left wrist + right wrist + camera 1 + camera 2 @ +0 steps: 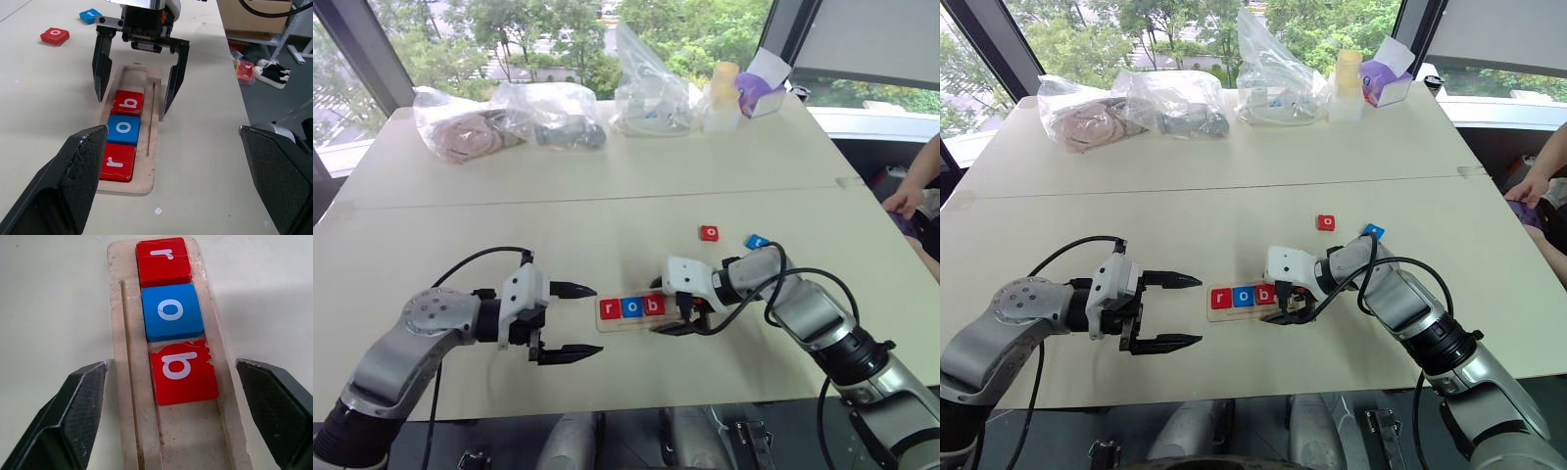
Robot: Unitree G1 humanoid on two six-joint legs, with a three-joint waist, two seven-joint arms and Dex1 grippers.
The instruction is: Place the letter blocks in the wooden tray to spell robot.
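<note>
On the pale tabletop [607,211] lies the long, narrow pale-wood tray [155,147] with rounded ends. Three small square letter blocks sit in a row in its recess, edge to edge: a red block with a white "r" [117,162] at the end nearer the left arm, a blue block with a white "o" [123,129] in the middle, and a red block with a white "b" [128,103] next to it. The rest of the recess, on the right arm's side, is bare wood.

The right gripper [138,76] hangs tilted down over that bare part of the tray, its two black fingers [102,63] spread apart, one on either side of the tray near the "b" block and clamped on nothing. The left gripper [570,321] hovers just beside the tray's "r" end, pointing toward it, with its black fingers likewise wide apart and empty.

Two more blocks lie loose on the table beyond the tray: a red block with a white "o" [709,233] and, just beyond the right forearm, a blue block [757,241] whose letter I cannot make out.

Along the far edge of the table stand clear plastic bags [524,116] with contents, and a purple-and-white box [762,86]. A person's hand [905,199] rests at the table's right edge.
</note>
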